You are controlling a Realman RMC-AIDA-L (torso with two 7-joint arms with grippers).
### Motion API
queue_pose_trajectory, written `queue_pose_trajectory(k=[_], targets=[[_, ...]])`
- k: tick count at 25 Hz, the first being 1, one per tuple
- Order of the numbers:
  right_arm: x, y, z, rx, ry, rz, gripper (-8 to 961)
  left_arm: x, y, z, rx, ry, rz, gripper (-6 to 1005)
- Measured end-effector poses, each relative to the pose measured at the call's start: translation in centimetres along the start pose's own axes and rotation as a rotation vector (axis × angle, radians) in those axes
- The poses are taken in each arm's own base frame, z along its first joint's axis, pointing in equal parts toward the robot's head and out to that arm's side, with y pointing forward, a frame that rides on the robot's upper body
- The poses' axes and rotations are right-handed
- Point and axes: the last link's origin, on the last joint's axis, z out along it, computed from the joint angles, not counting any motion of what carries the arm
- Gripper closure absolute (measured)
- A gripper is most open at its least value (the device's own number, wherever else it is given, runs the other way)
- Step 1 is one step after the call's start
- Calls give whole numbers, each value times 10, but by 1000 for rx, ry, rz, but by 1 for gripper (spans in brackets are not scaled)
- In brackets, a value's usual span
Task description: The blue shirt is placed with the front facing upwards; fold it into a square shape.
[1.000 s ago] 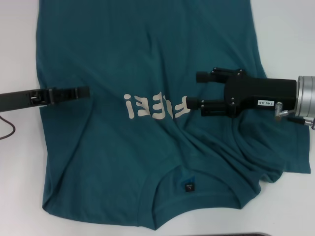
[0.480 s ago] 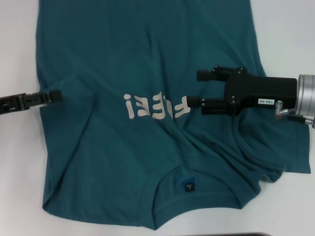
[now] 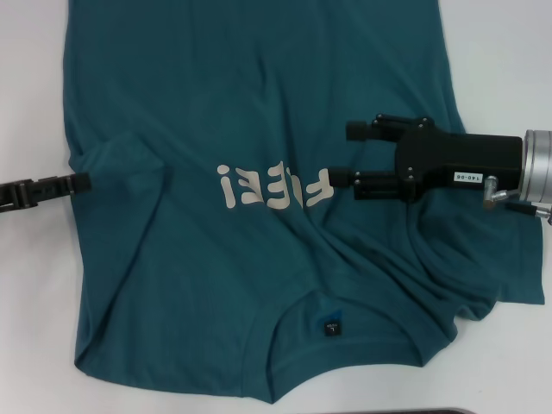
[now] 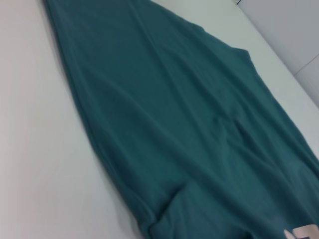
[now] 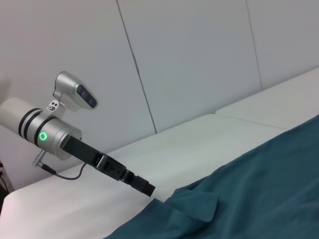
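The blue shirt (image 3: 259, 103) lies front up on the white table (image 3: 34, 302). Its pale lettering (image 3: 272, 185) is at the middle, and its collar with a black label (image 3: 331, 328) is on the near side. A flap of cloth (image 3: 125, 159) lies folded inward at its left edge. My left gripper (image 3: 82, 183) is seen edge-on at that edge and also shows in the right wrist view (image 5: 147, 189), its tip at the cloth's border. My right gripper (image 3: 343, 155) is open and empty, hovering over the shirt just right of the lettering. The left wrist view shows the shirt (image 4: 189, 124).
The shirt's right sleeve (image 3: 492, 267) lies rumpled under my right arm. A dark cable (image 3: 13, 228) hangs from my left arm in the right wrist view. A dark strip (image 3: 414, 411) runs along the near edge. Bare table flanks the shirt on both sides.
My left gripper has drawn back leftward from over the shirt to its left edge, uncovering the folded flap. My right gripper has barely moved.
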Motion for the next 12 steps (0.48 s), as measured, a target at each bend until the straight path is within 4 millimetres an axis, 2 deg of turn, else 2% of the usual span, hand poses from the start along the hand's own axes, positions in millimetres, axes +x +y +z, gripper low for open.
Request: queue_pose_trajectory(k=[12], targets=[[1, 0, 0, 1, -1, 3, 77, -4, 5, 12, -3, -44, 23, 235]])
